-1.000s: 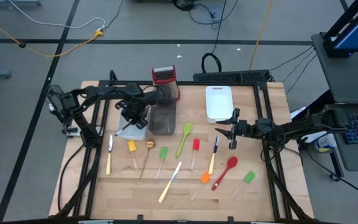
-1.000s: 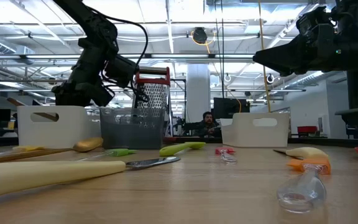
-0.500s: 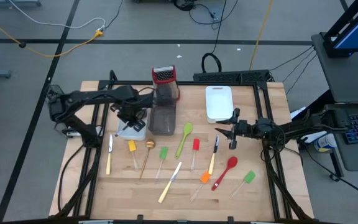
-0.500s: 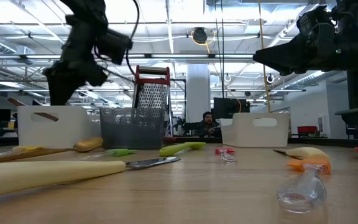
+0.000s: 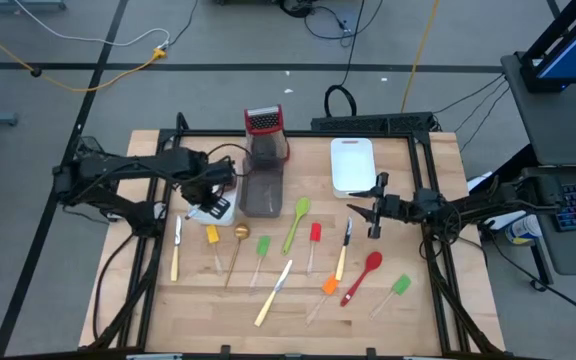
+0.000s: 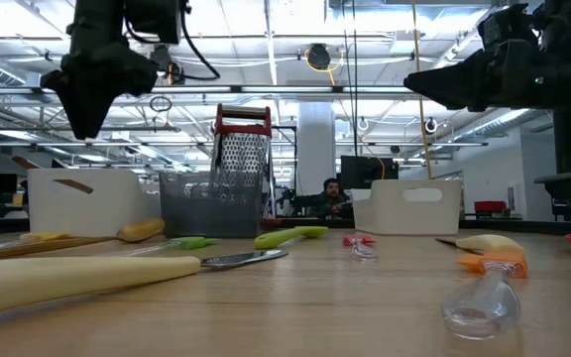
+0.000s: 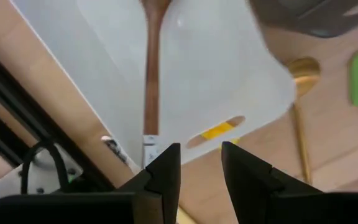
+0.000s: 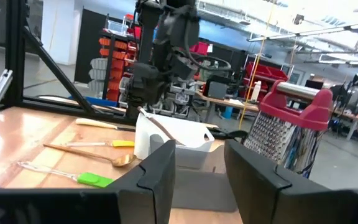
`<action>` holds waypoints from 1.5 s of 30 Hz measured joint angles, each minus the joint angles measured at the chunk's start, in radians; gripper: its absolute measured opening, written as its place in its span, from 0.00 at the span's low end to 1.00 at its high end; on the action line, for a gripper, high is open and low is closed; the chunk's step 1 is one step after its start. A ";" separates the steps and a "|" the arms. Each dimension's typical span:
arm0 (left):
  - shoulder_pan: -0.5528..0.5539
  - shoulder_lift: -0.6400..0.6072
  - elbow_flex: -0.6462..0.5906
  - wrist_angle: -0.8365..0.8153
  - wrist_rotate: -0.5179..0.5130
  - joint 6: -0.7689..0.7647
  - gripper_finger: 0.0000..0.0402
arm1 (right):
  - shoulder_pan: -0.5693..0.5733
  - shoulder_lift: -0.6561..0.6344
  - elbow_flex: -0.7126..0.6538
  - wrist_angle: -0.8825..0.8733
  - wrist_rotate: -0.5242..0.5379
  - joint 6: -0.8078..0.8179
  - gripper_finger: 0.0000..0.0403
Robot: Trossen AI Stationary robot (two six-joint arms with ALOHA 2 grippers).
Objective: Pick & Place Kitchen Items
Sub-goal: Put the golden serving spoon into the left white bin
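Note:
My left gripper hangs open and empty above the left white tray, fingers pointing down. A wooden spoon lies in that tray; its handle slants up over the rim. My right gripper is open and empty, held level above the table's right half. Several utensils lie flat on the table: a pale-handled knife, a yellow spatula, a gold-brown spoon, a green spoon, a red spatula and a red spoon.
A grey tray stands beside the left white tray, with the red-topped grater behind it. A second white tray stands at the far right. A black frame runs around the table's edges. More spatulas and knives lie toward the near edge.
My left gripper has gone up from just over the left white tray and a little toward the table's left and near edges. The wooden spoon has stayed in the tray.

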 joint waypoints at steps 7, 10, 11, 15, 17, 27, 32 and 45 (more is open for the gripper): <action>-0.133 -0.016 0.000 0.077 -0.054 -0.102 0.30 | 0.000 0.000 0.000 0.018 0.000 -0.066 0.32; -0.196 -0.018 0.000 0.126 -0.066 -0.157 0.30 | 0.000 0.000 0.000 0.039 0.000 -0.083 0.32; -0.218 -0.018 0.000 0.139 -0.073 -0.179 0.30 | 0.000 0.000 0.000 0.044 -0.001 -0.085 0.32; -0.306 -0.017 0.000 0.199 -0.128 -0.275 0.30 | 0.000 0.000 0.000 0.060 -0.002 -0.089 0.32; -0.348 -0.017 0.000 0.222 -0.150 -0.320 0.30 | 0.000 0.000 0.000 0.061 -0.002 -0.105 0.32; -0.527 -0.003 0.000 0.307 -0.293 -0.535 0.30 | -0.001 0.000 0.000 0.100 -0.002 -0.138 0.32; -0.582 0.046 0.000 0.316 -0.319 -0.612 0.30 | -0.001 0.000 0.000 0.117 -0.002 -0.139 0.32; -0.573 0.234 -0.001 0.320 -0.149 -0.697 0.30 | -0.045 0.067 0.034 0.133 -0.003 -0.119 0.32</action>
